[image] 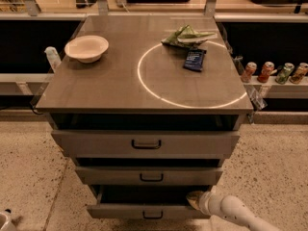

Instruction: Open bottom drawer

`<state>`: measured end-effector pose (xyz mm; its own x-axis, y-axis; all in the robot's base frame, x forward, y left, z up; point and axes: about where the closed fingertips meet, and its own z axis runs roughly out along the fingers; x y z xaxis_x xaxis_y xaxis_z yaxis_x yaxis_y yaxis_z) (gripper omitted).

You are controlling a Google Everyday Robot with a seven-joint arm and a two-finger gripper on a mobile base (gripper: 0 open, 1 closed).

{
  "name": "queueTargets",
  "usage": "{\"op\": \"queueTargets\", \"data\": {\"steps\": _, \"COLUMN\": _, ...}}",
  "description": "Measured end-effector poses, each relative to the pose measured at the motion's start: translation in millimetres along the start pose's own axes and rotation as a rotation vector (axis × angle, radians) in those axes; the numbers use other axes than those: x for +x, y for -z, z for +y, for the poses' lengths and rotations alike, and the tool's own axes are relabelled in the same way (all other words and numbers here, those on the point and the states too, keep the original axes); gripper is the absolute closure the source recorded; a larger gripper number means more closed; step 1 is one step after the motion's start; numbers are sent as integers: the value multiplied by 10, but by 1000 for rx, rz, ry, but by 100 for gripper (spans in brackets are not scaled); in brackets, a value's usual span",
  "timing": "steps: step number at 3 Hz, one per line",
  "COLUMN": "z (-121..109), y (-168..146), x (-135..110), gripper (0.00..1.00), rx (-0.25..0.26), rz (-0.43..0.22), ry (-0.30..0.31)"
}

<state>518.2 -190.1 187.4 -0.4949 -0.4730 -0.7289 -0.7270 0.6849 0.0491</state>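
The bottom drawer [120,211] is the lowest of three grey drawers in the cabinet. It stands pulled out a little, with a dark gap above its front, and its small dark handle [152,215] sits low at the middle. My gripper [194,199] reaches in from the lower right on a white arm [231,211]. It sits at the top right edge of the bottom drawer's front.
The middle drawer [149,175] and the top drawer [144,144] are above. The cabinet top [110,81] holds a white bowl [87,48], a green chip bag [186,35] and a blue packet [194,59]. Cans [274,72] stand on a ledge at right.
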Motion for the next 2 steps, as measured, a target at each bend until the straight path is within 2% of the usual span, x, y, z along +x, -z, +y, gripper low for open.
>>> {"op": "queueTargets", "data": {"steps": 1, "z": 173, "y": -70, "x": 64, "gripper": 100, "rx": -82, "rz": 2, "ry": 9}}
{"op": "queueTargets", "data": {"steps": 2, "z": 457, "y": -149, "x": 121, "gripper": 100, "rx": -181, "rz": -33, "ry": -3}}
